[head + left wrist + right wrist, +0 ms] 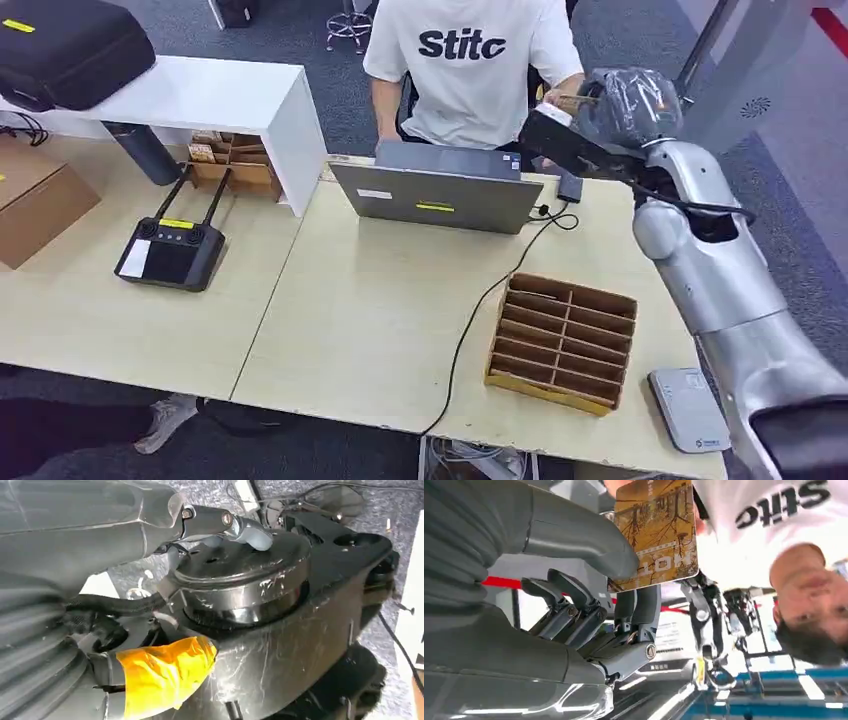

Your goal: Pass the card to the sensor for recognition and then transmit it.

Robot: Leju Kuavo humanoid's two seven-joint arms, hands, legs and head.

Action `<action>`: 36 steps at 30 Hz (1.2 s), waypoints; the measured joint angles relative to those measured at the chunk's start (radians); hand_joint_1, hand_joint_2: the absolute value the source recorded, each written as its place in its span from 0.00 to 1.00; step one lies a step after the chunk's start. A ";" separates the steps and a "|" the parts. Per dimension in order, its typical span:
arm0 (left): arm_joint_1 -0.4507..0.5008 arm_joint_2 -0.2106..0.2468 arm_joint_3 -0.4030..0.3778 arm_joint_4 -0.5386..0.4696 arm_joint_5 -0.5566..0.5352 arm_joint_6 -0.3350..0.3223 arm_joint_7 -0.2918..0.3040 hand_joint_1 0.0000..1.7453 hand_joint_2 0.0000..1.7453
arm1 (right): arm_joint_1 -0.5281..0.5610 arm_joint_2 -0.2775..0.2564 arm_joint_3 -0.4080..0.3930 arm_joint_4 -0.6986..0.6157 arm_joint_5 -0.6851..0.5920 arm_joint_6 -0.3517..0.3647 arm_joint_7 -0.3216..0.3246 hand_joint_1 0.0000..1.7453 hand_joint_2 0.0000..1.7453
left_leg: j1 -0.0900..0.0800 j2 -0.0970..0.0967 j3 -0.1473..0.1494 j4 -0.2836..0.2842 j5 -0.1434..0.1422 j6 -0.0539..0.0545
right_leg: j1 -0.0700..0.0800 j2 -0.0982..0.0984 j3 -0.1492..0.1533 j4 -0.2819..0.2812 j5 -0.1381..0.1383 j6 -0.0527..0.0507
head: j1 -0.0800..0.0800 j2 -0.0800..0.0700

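Beside the "Stitc" shirt (470,60), the right robot hand (589,595) pinches the card (656,530).

Looks like we're in an office or robotics lab. We've got pale wooden desks (360,320) pushed together on grey carpet (790,130), a grey laptop (440,195) with a person in a white printed T-shirt (465,70) sitting behind it, a black drone-style remote controller (172,245), a cardboard box (35,200), a black equipment case (70,50) on a white table (235,100), plus a wooden slotted organizer (562,342).
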 joint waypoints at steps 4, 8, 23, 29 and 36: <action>-0.003 -0.010 -0.003 0.018 -0.002 0.005 0.008 0.00 1.00 | -0.029 0.021 0.036 0.075 0.003 0.002 0.000 1.00 1.00 | 0.000 0.000 0.000 0.000 0.000 0.000 | 0.000 0.000 0.000 0.000 0.000 0.000 | 0.000 0.000; -0.003 -0.013 -0.004 0.024 -0.002 0.018 0.010 0.00 1.00 | -0.039 0.030 0.055 0.106 0.009 0.008 0.000 1.00 1.00 | 0.000 0.000 -0.001 0.000 0.000 0.000 | 0.000 0.000 0.000 -0.001 0.000 0.000 | 0.000 0.000; -0.003 -0.013 -0.004 0.024 -0.009 0.058 0.009 0.00 1.00 | -0.049 0.035 0.115 0.131 0.040 -0.010 -0.019 0.00 1.00 | 0.000 0.001 0.000 0.000 0.000 0.000 | 0.000 0.001 -0.001 -0.001 0.000 0.000 | 0.000 0.000; -0.002 -0.013 -0.004 0.021 -0.008 0.071 0.006 0.00 1.00 | -0.037 0.021 0.115 0.126 0.021 -0.041 -0.035 0.00 1.00 | 0.000 0.001 0.000 0.000 0.000 0.000 | 0.000 0.001 -0.001 -0.001 0.000 0.000 | 0.000 0.000; -0.001 -0.013 -0.004 0.014 -0.006 0.077 0.003 0.00 1.00 | -0.027 0.013 0.108 0.115 -0.009 -0.059 -0.045 0.00 1.00 | 0.000 0.001 0.000 0.000 0.000 0.000 | 0.000 0.001 -0.001 -0.001 0.000 0.000 | 0.000 0.000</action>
